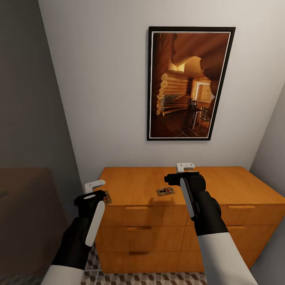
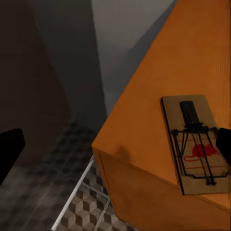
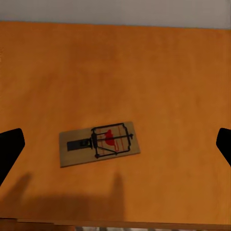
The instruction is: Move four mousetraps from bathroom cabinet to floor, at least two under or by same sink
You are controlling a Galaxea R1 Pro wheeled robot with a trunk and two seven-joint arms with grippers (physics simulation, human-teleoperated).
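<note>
A pale wall (image 1: 118,99) fills the upper half of the head view, with a dark-framed picture of a log interior (image 1: 190,83) hung right of centre. Below it an orange wooden cabinet (image 1: 130,182) with three rows of drawers spans the lower middle; its flat top is mostly clear apart from the traps. Its left end stops short of a dark side wall (image 1: 31,99), leaving a narrow gap down to the bathroom floor (image 1: 118,279), a strip of cube-patterned tile along the bottom edge. A brownish blurred shape at lower left is hard to make out.

The left gripper (image 1: 96,189) sits at the cabinet's front left corner, the right gripper (image 1: 186,169) over the middle of the top. In each wrist view the two dark fingertips sit at opposite edges of the frame, so both jaws stand wide apart and hold nothing.

One mousetrap (image 1: 165,191) lies flat on the top near the front edge, just left of the right arm; in the right wrist view (image 3: 100,143) it is a tan board with black wire and a red mouse mark. A second mousetrap (image 1: 107,197) lies at the front left corner, mostly hidden behind the left gripper; the left wrist view (image 2: 195,142) shows it close to the front edge, one fingertip overlapping its right side.
</note>
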